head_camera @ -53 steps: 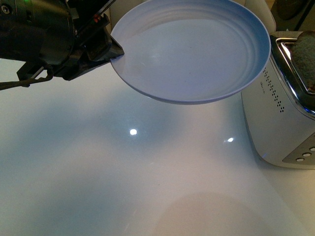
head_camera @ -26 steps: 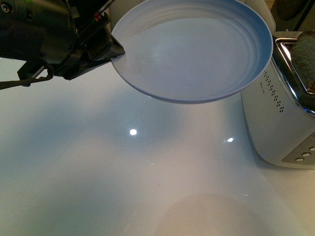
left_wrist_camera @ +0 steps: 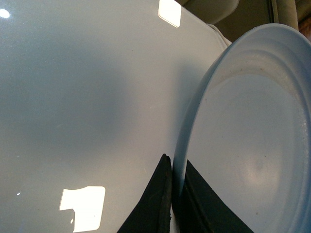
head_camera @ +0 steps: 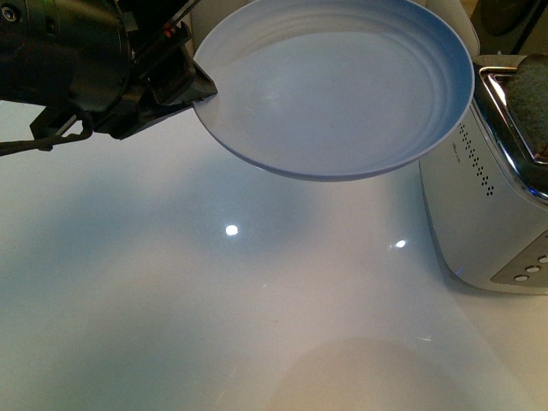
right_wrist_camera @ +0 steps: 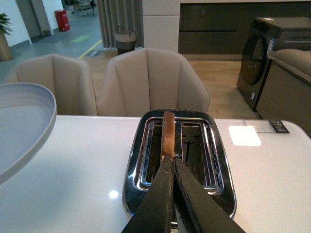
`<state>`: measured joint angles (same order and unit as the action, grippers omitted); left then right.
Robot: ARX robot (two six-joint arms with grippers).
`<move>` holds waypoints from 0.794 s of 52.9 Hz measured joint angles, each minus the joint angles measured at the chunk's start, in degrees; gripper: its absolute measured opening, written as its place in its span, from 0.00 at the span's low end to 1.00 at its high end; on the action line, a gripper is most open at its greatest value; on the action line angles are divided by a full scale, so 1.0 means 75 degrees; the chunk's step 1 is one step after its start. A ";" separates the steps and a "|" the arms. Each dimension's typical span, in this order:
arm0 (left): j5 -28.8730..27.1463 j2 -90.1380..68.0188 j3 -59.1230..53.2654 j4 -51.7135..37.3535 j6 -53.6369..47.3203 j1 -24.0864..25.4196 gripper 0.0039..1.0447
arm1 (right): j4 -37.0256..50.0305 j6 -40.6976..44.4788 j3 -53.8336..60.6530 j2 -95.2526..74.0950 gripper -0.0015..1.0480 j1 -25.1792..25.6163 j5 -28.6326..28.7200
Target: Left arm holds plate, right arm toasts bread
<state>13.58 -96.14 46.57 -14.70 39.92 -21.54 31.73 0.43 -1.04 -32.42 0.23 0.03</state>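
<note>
My left gripper (head_camera: 204,89) is shut on the rim of the pale blue-white plate (head_camera: 342,86) and holds it in the air above the white table, tilted a little. In the left wrist view the two black fingers (left_wrist_camera: 158,204) pinch the plate's edge (left_wrist_camera: 252,136). My right gripper (right_wrist_camera: 172,162) is shut on nothing; the bread (right_wrist_camera: 168,132), a brown slice seen edge-on, stands upright in the left slot of the toaster (right_wrist_camera: 177,160). In the front view the bread (head_camera: 531,94) shows at the toaster's top (head_camera: 497,188), at the right edge.
The glossy white table (head_camera: 214,300) runs under the plate. The silver toaster stands at its right side with buttons on the front. Beige chairs (right_wrist_camera: 150,82) stand behind the table's far edge. The plate (right_wrist_camera: 19,126) hangs left of the toaster.
</note>
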 joint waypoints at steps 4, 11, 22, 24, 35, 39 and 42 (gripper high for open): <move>-0.0003 0.0000 0.0000 0.0000 0.0000 0.0000 0.03 | -0.0265 0.0000 0.0000 0.0291 0.02 0.0000 0.0000; 0.0000 0.0000 0.0000 0.0000 0.0000 0.0000 0.03 | -0.0909 0.0000 0.0003 0.0979 0.02 -0.0003 -0.0003; -0.0003 0.0000 0.0000 0.0000 0.0000 0.0000 0.03 | -0.1629 0.0000 0.0003 0.1725 0.02 -0.0003 -0.0003; -0.0003 0.0000 0.0000 0.0000 0.0000 0.0000 0.03 | -0.1751 0.0000 0.0003 0.1848 0.02 -0.0003 -0.0003; -0.0003 0.0000 0.0000 0.0000 0.0000 0.0000 0.03 | -0.2259 0.0000 0.0003 0.2355 0.02 -0.0003 -0.0003; -0.0003 0.0000 0.0000 0.0000 0.0000 0.0000 0.03 | -0.2436 0.0000 0.0003 0.2541 0.02 -0.0003 -0.0003; -0.0003 0.0000 0.0000 0.0000 0.0000 0.0000 0.03 | -0.2521 0.0000 0.0003 0.2623 0.02 -0.0003 -0.0003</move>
<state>13.56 -96.14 46.57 -14.70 39.92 -21.54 12.82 0.43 -1.02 -12.75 0.21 0.01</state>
